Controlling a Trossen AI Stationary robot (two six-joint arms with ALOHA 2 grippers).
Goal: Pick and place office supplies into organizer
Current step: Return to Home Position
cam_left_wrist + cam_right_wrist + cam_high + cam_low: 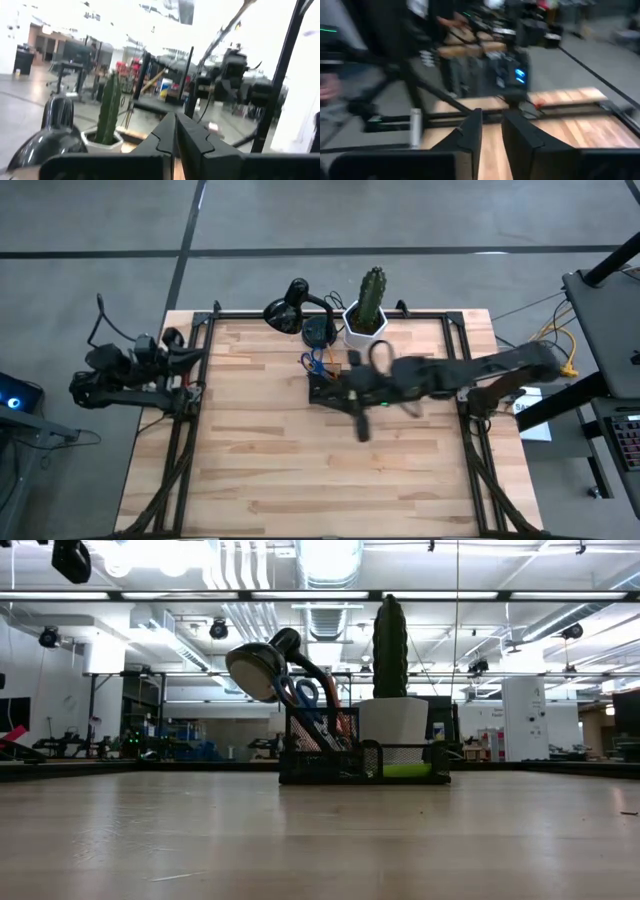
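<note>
Fingers (470, 137) of the right gripper (491, 117) fill the lower centre of the right wrist view, parted by a narrow slit with only wooden table (580, 127) showing through it; they hold nothing. In the left wrist view the left gripper (175, 120) has its fingers (192, 139) pressed together at lower centre, also empty. From above, the left gripper sits folded back at the left edge of the frame, off the table's left rim, while the right arm reaches in from the right edge and the right gripper (360, 423) hangs over the organizer at mid-frame

Across the table at board height, bare wood fills the lower half of the low view. Beyond it, at centre, stands the black mesh organizer (365, 762). Blue-handled scissors (305, 700) stand tilted in its taller left compartment, handles up, and the lime-green sticky-note pad (408, 770) lies in the low right compartment. Just behind rise the white pot (393, 720) with its cactus (390, 635), and the lamp (255, 670), whose head leans at upper left of the organizer
</note>
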